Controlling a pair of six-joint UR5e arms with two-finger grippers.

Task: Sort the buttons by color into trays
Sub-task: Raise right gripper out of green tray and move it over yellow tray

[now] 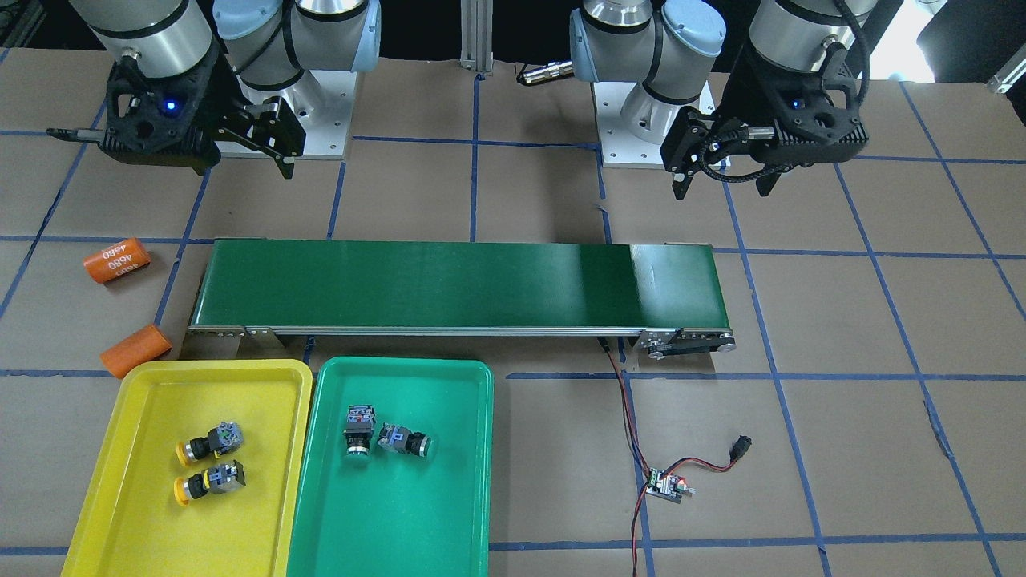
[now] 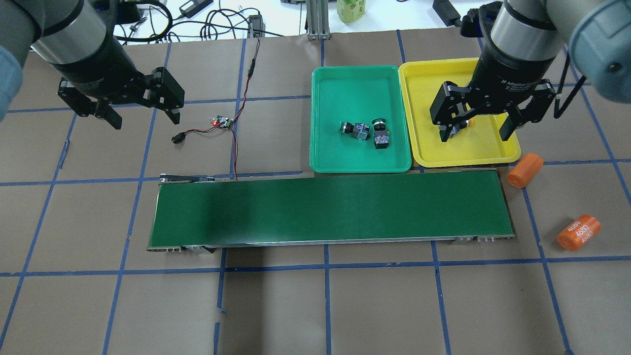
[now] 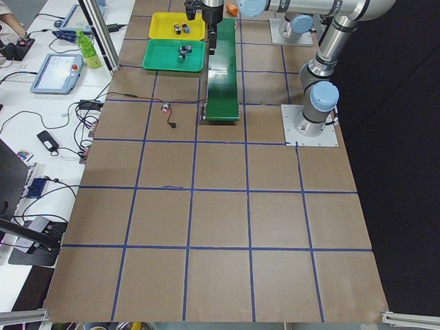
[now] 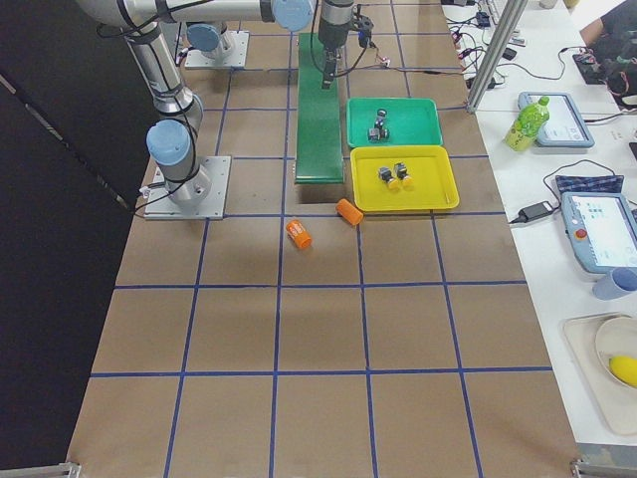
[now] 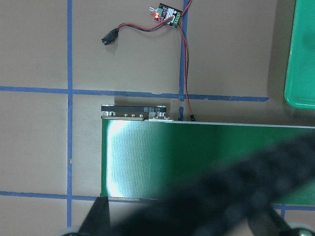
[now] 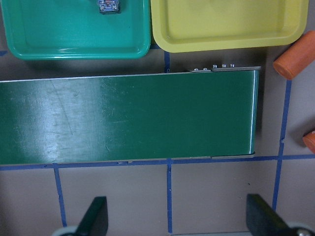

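Beyond the conveyor belt (image 1: 457,284) from the robot, inner tray (image 1: 401,521), holding first button pair (image 1: 359,429), lies beside outer tray (image 1: 120,513), holding second button pair (image 1: 210,442). First cylinder (image 1: 136,350) lies by the outer tray's corner, second cylinder (image 1: 118,260) off the belt's end.

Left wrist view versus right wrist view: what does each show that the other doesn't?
Only the left wrist view: the small controller board with its lit red LED and red-black wires. Only the right wrist view: the yellow tray, part of one button in the green tray, and two orange cylinders at the right edge. Both: the green conveyor belt, a piece of the green tray, and blue tape lines on the brown table.
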